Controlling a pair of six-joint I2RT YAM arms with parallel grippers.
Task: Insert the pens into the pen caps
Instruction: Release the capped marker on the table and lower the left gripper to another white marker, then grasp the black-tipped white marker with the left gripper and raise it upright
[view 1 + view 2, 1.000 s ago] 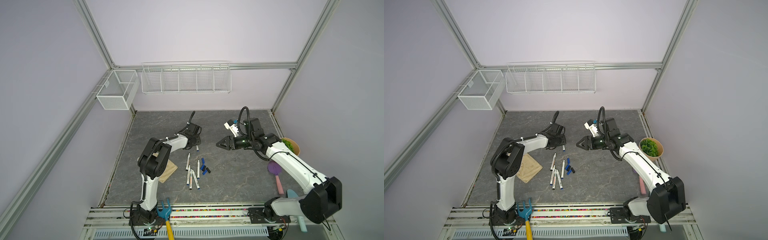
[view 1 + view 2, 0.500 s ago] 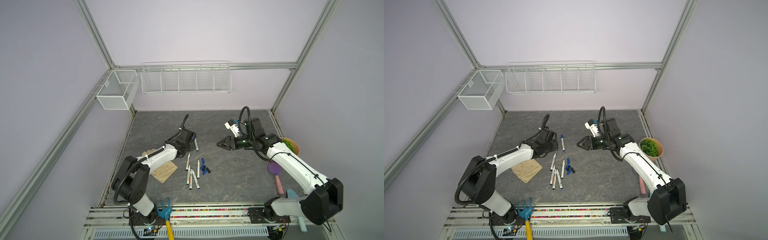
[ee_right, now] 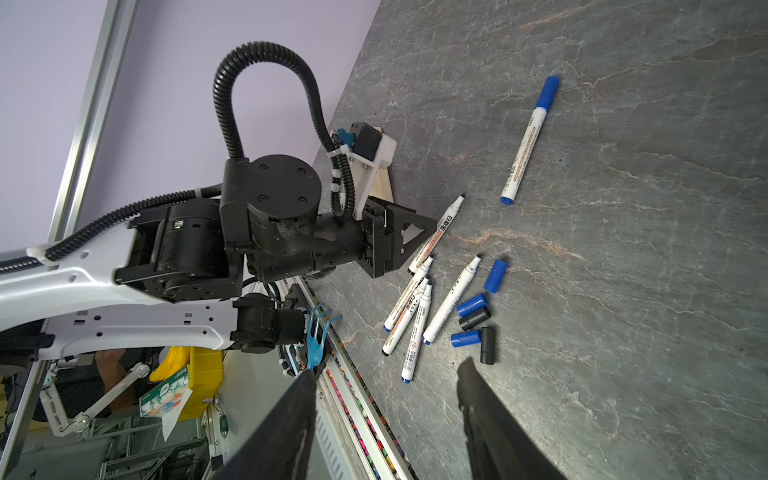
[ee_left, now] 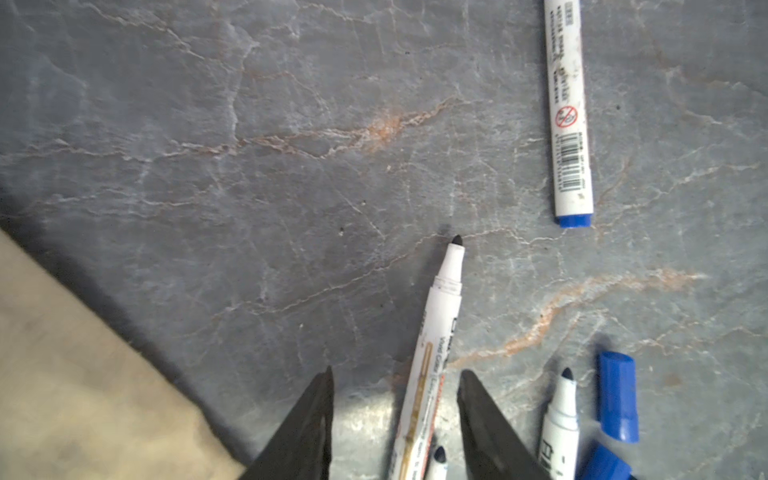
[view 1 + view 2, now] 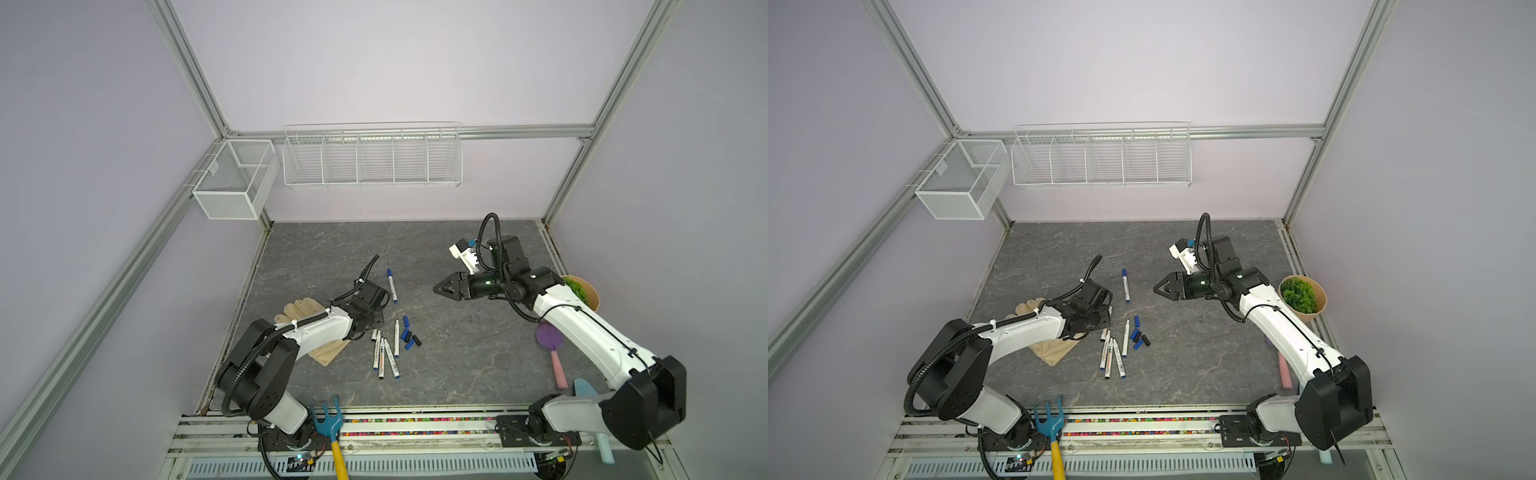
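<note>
Straddling the black-tip pen (image 4: pixel 432 353): left fingers (image 4: pixel 307 432) sit open either side of its barrel, with a gap on both sides and no squeeze yet. Pen lies on the worktop (image 4: pixel 208 166) with its nib clear ahead of the fingers. Looks deliberate: grip behind the nib so that end stays free for a cap.

Right fingers (image 3: pixel 286 428) are open with nothing between them. They hang above the worktop at roughly 2 o'clock from the pen bunch, aimed at the middle. My read: parked, ready to fetch a cap.

Capped pen (image 5: pixel 391 284) lies alone at 12 o'clock of the bunch, well apart. Likely the finished one, kept out of the way. The four other uncapped pens (image 5: pixel 381 357) lie bunched, nibs toward 12. Loose caps (image 5: pixel 404 333), three blue and two black, sit just beside them at 3 o'clock, so reach is short. Glove (image 5: pixel 303 309) at 9 o'clock, not involved.

Writing: the capped pen's barrel shows a barcode and a red crossed-circle symbol, but the print beside them is too small to read. The black-tip pen's label may start "Vivid", too blurred to confirm.
</note>
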